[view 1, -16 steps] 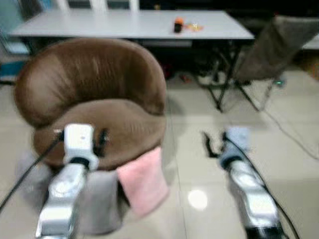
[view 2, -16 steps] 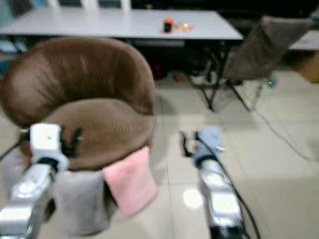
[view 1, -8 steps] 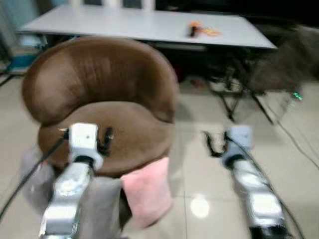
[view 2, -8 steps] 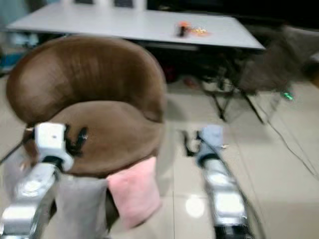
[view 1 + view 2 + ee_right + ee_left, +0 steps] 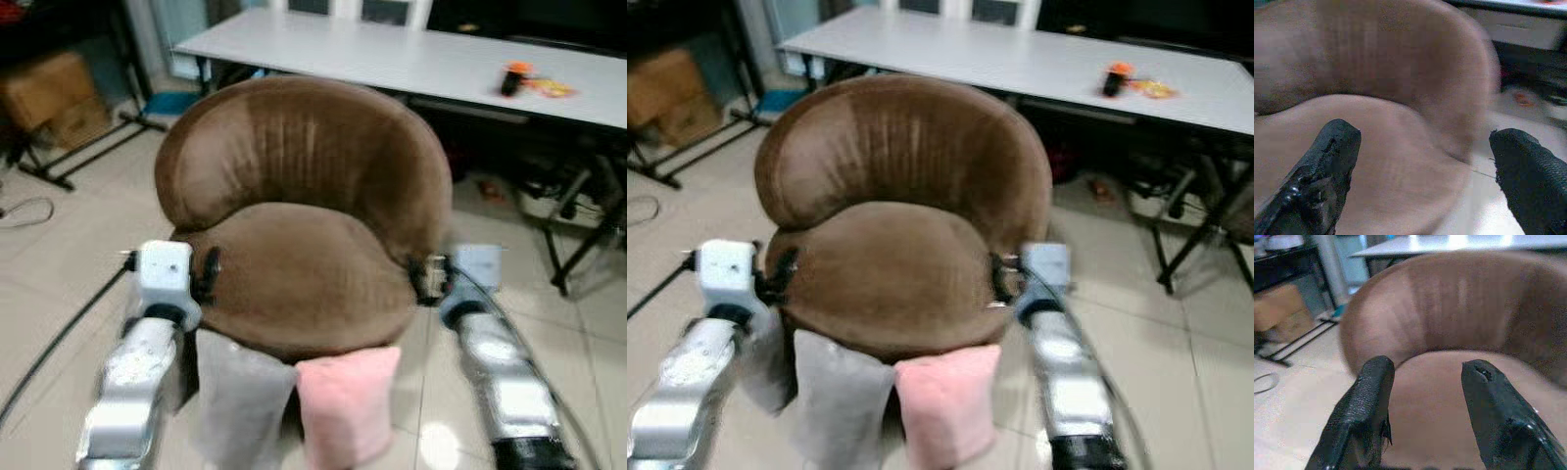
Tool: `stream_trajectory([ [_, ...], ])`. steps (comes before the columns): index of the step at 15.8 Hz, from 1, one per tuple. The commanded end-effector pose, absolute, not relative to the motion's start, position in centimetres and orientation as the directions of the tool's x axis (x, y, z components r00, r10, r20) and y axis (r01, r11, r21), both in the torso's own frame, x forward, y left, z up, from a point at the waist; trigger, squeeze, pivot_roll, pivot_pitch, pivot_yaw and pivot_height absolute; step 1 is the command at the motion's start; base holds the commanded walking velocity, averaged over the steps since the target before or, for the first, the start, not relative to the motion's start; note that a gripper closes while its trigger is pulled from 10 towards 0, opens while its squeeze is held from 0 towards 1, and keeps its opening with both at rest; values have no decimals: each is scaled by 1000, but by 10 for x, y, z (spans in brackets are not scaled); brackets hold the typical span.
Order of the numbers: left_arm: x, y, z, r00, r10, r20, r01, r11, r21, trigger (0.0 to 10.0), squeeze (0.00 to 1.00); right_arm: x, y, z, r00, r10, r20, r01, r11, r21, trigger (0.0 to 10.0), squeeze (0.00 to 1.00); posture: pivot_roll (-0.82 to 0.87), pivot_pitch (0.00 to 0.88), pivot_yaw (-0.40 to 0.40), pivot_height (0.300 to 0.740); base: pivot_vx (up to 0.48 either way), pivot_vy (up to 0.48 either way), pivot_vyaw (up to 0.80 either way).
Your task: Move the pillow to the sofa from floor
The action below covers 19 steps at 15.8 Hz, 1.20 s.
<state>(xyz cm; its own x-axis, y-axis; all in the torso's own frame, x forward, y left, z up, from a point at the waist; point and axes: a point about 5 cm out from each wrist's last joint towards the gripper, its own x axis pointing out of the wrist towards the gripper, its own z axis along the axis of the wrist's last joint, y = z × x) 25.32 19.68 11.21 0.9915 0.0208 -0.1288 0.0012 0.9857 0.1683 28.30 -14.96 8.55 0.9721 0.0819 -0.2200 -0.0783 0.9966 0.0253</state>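
Round brown velvet tub sofa (image 5: 304, 235) centre; pink square pillow (image 5: 345, 403) on tiled floor (image 5: 59, 264), leaning against sofa front beside grey pillow (image 5: 240, 406); left gripper (image 5: 206, 274) at seat's left edge, fingers (image 5: 1369, 401) wide; right gripper (image 5: 423, 279) at right edge, fingers (image 5: 1327, 152) wide, empty

I have both silver arms stretched forward and low, side by side and well apart. My left gripper (image 5: 1422, 382) sits at the end of the left arm (image 5: 132, 377), its white wrist block upright, and the two black fingers (image 5: 1369, 406) are parted with a clear gap between them. My right gripper (image 5: 1420, 166) caps the right arm (image 5: 500, 377), and its fingers (image 5: 1327, 161) are spread wide. Neither one has anything between its fingers.
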Motion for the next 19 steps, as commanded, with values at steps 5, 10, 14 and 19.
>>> stream_trajectory([
  [5, 254, 184, 115, 995, -56, -78, 71, 977, 202, 10000, 0, 281, -163, 87, 980, 54, -192, -48, 998, 35, 10000, 0, -66, 0, -16, 730, 0, 0, 0],
  [10, 255, 187, 112, 996, -47, -79, 63, 976, 210, 10000, 0, 282, -163, 87, 981, 50, -186, -47, 999, 17, 10000, 0, -62, 0, -18, 690, 0, 0, 0],
  [14, 255, 188, 110, 996, -36, -83, 53, 976, 210, 10000, 0, 282, -162, 85, 981, 47, -190, -46, 999, 7, 10000, 0, -61, 0, -18, 650, 0, 0, 0],
  [19, 256, 188, 110, 996, -35, -79, 51, 976, 214, 10000, 0, 283, -162, 84, 980, 42, -194, -44, 999, -5, 10000, 0, -60, 0, -17, 600, 0, 0, 0],
])
